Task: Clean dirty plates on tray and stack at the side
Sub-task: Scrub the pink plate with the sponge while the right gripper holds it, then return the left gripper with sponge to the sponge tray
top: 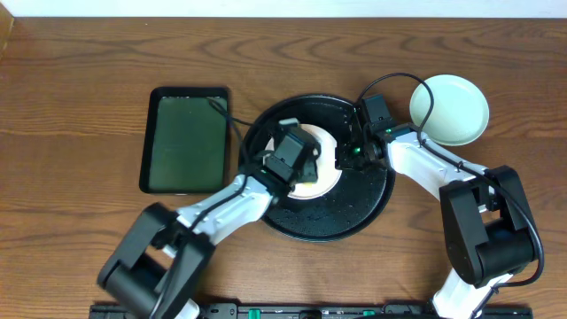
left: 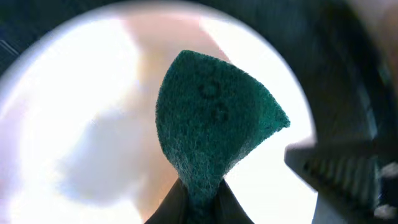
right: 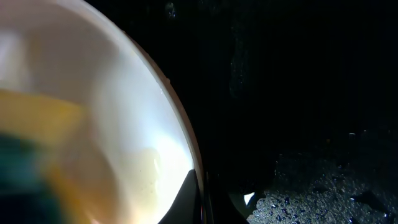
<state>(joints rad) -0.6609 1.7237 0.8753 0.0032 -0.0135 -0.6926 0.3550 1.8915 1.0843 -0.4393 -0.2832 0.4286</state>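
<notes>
Round tray (top: 354,208) sits mid-surface (top: 71,106), glossy black and wet, with droplets visible in the right wrist view. White plate (top: 326,142) lies inside the tray, a bit toward 11 o'clock of its centre.

Left pincer (left: 199,199) hangs over the plate. Its jaws are pinched nearly together on the narrow bottom end of a green sponge (left: 211,130). The sponge fans out over the plate's face; cannot tell if it touches.

Right pincer (right: 200,196) is at the plate's 3 o'clock edge. One finger is on each side of the rim, closed tight on it. The yellow and green blur at the left of the right wrist view is too soft to call.

Mint plate (top: 449,109) lies on the bare surface at 2 o'clock of the tray, just off its rim, right side up and alone. Rectangular tray (top: 186,139) lies at 9 o'clock, just beside the round one.
</notes>
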